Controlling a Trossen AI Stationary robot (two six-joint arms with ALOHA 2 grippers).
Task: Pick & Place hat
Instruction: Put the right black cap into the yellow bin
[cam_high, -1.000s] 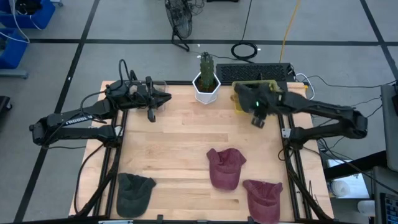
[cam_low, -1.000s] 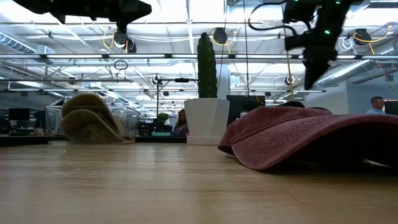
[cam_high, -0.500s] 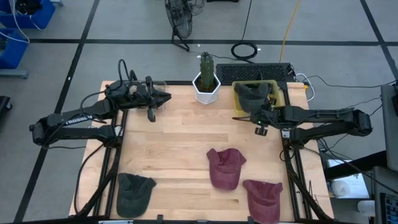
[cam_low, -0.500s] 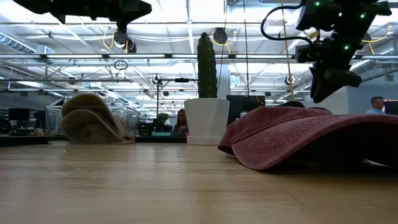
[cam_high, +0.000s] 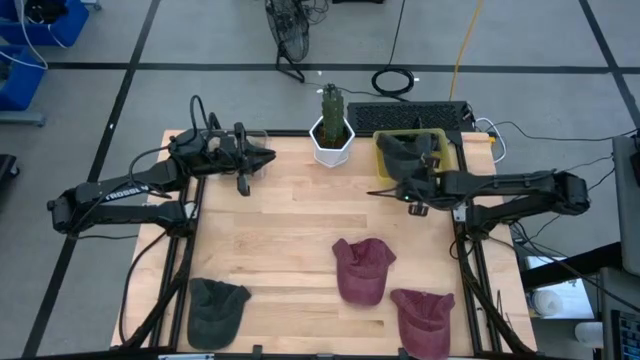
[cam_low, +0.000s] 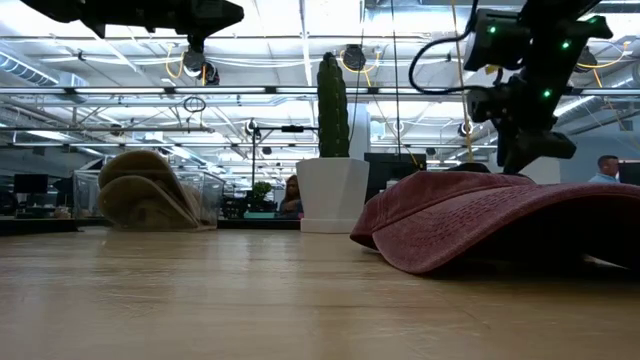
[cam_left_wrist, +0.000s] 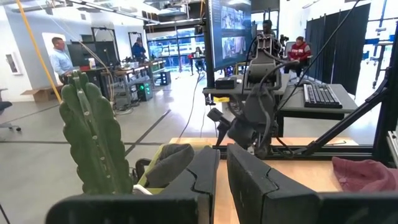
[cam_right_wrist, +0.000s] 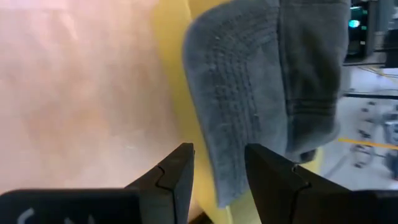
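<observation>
Table (cam_high: 290, 225): light wood top, seen whole from above, with both arms reaching in from its left and right sides.

Yellow bin (cam_high: 441, 141): stood at the far right of the table, just beside the planter. A grey hat (cam_high: 406, 150) lay inside it; in the right wrist view the grey hat (cam_right_wrist: 273, 81) draped over the bin's yellow wall (cam_right_wrist: 173, 74), brim hanging down.

Right gripper (cam_high: 378, 190): hung over the table just in front of the bin, pointing toward the table's middle. Its fingers (cam_right_wrist: 174, 174) stood a little apart with nothing between them.

Left gripper (cam_high: 268, 157): hung over the far left of the table near a clear container (cam_high: 255, 135). Its fingers (cam_left_wrist: 205, 171) were nearly together, a thin gap showing, holding nothing.

Maroon hat (cam_high: 360, 268): lay on the table right of centre, near the front. In the low view it filled the right foreground (cam_low: 480, 215).

Second maroon hat (cam_high: 425, 318): lay at the front right corner, just beside the first.

Dark green hat (cam_high: 215, 305): lay at the front left corner, well apart from the others.

Tan hat (cam_low: 145, 190): sat in the clear container, seen in the low view.

Cactus (cam_high: 331, 104): upright in a white planter (cam_high: 331, 145) at the middle of the far edge.

Keyboard (cam_high: 410, 115): lay behind the bin, off the table.
</observation>
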